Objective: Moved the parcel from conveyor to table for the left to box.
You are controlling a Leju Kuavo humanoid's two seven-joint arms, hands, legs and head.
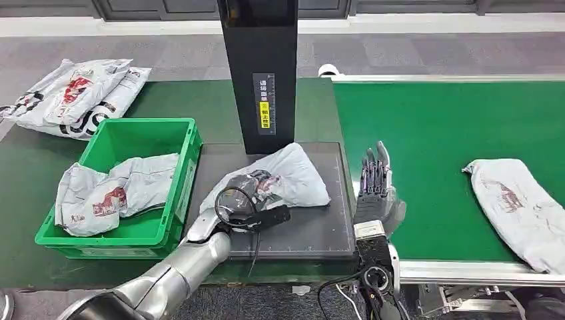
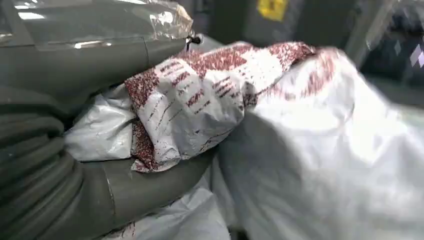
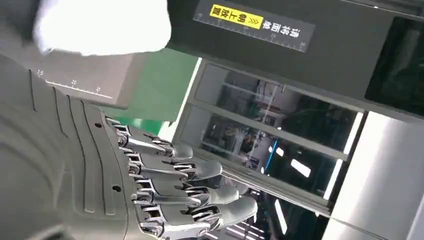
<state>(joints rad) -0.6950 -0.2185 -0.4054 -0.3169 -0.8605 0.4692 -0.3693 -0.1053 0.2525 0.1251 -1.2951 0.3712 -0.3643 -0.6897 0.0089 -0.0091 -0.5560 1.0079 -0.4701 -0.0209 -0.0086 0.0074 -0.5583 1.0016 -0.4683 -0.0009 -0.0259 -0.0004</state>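
Green conveyor belt [image 1: 426, 133] lies beside my dark table [image 1: 313, 227]. My left hand [image 1: 243, 203] clamps its fingers on the grey plastic parcel [image 1: 286, 177], ready for the green plastic box [image 1: 126, 137]. My right hand [image 1: 376, 193] waits, fingers straight, holding nothing.

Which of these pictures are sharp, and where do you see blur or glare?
Head view: sharp and evenly lit, with the parcel on the dark plate well defined. Left wrist view: parcel print is readable near the left hand, but its far side is blurred and washed out. Right wrist view: the right hand is sharp; the parcel corner is overexposed white.
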